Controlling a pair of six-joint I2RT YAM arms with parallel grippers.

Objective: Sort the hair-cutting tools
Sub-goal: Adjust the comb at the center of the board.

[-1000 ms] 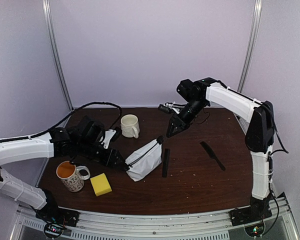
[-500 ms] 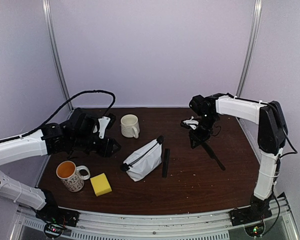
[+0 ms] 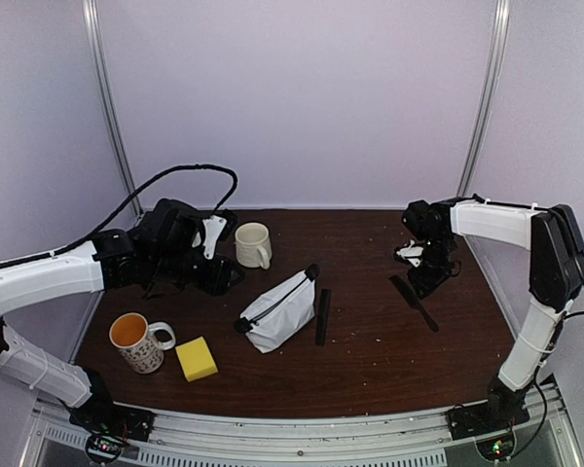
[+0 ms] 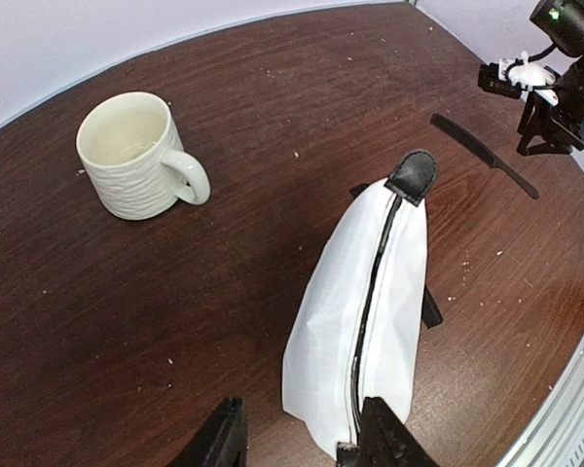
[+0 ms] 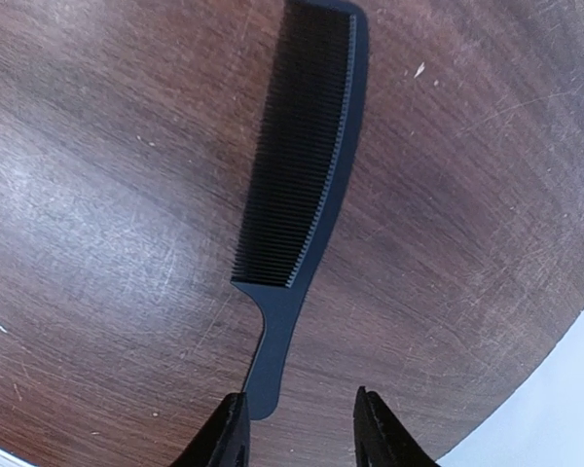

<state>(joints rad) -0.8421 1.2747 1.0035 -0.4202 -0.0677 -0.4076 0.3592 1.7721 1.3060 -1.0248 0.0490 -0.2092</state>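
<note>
1. Your right gripper [image 5: 297, 428] is open and holds nothing. The handle tip of the comb [image 5: 302, 165] shows between its fingers, and the comb lies near the right edge of the tabletop [image 5: 97, 195].
2. Your left gripper [image 4: 302, 440] is also open and empty, above the white pouch [image 4: 360, 321].

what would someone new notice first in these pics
The white zip pouch lying mid-table draws the eye first, with the left gripper open near its left end. On the right, the right gripper is open over the handle end of a black comb. A yellow sponge beside a patterned mug adds bright colour at the front left.
</note>
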